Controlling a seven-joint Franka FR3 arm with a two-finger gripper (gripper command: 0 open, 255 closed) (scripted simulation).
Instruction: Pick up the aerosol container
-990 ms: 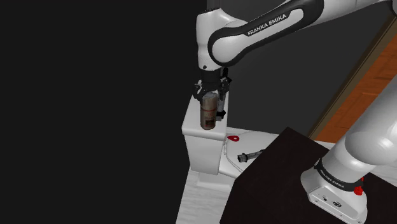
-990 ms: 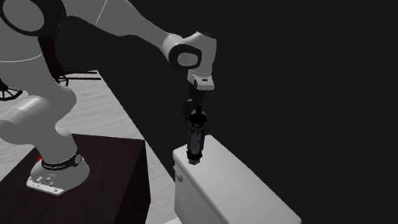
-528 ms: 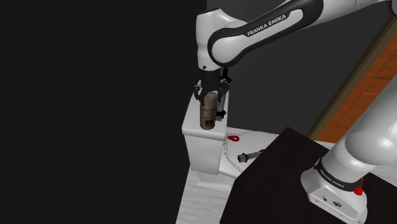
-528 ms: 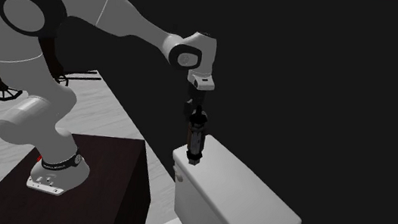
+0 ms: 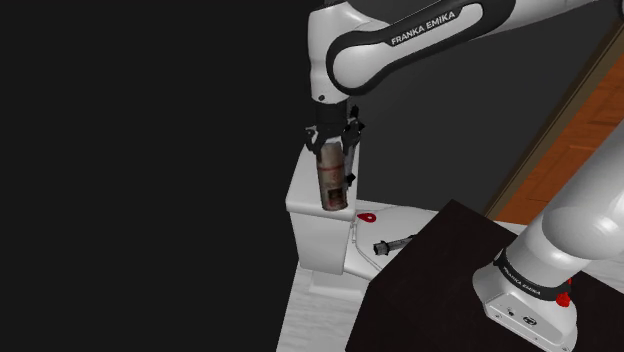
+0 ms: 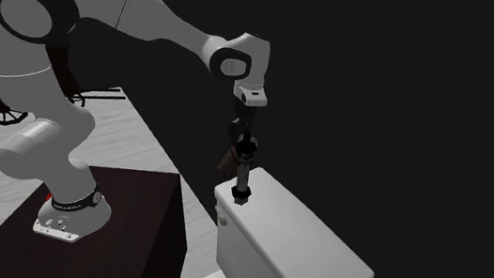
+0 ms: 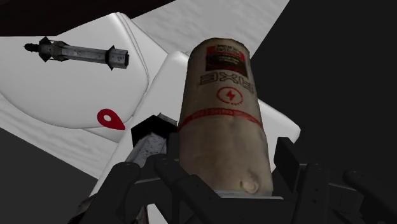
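Gripper [image 5: 335,162] clasps the tan aerosol can [image 5: 334,186] — its tips mostly hidden behind it in the wrist view.

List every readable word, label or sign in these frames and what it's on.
"FRANKA EMIKA": on the arm.
Red lightning bolt in a circle: on the aerosol can.
Large letters beside the bolt and the dark label's small print: too blurred to read.
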